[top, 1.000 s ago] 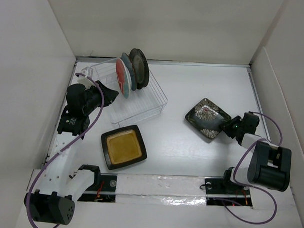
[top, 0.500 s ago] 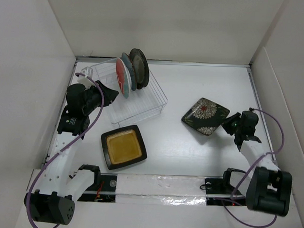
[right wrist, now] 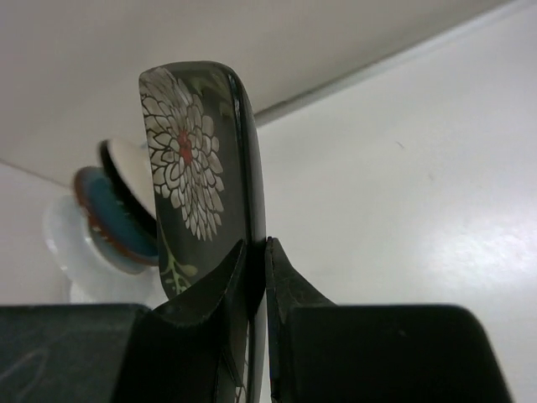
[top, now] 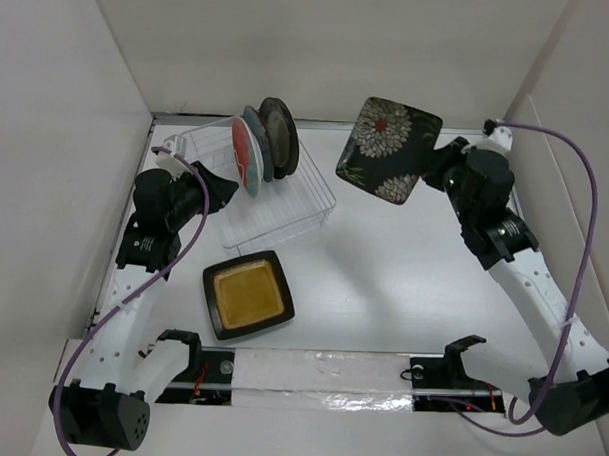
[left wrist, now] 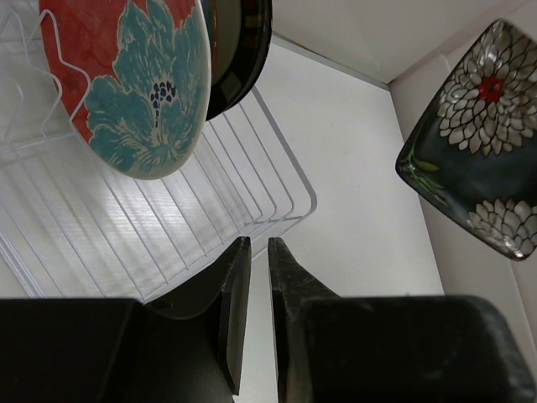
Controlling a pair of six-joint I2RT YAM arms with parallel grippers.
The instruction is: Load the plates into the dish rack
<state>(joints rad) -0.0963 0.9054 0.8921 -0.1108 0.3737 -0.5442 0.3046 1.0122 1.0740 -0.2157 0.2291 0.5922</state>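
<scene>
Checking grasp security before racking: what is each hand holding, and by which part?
The right hand pinches the square black floral ceramic plate by its rim, one finger on each face. The left hand, slightly open, holds nothing.

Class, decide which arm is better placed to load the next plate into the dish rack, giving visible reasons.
Right. The right gripper is shut on the black floral plate, held above the table near the dish rack; the left gripper holds nothing.
</scene>
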